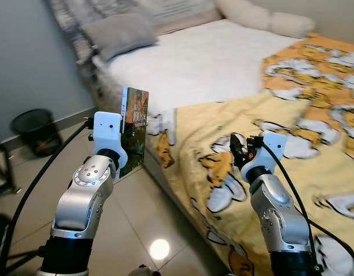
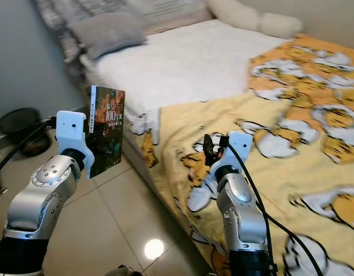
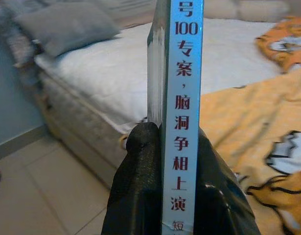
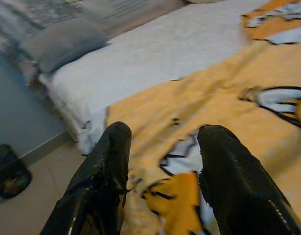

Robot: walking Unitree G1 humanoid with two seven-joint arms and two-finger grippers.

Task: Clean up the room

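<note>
My left tool (image 3: 172, 171) is clamped on an upright paperback book (image 1: 133, 129) at 10 o'clock, spine toward me, clear of the floor for carrying off, while my right tool (image 4: 162, 166) hovers spread apart over the yellow cartoon blanket (image 1: 234, 121) on the bed (image 1: 205, 63) at 2 o'clock.

Clearance: bed ahead, open floor to my left.
The white mattress (image 1: 205, 63) lies bare; grey pillow (image 1: 119, 33), yellow blanket (image 1: 292, 149) and bin (image 1: 35, 131) bound my reach.
</note>
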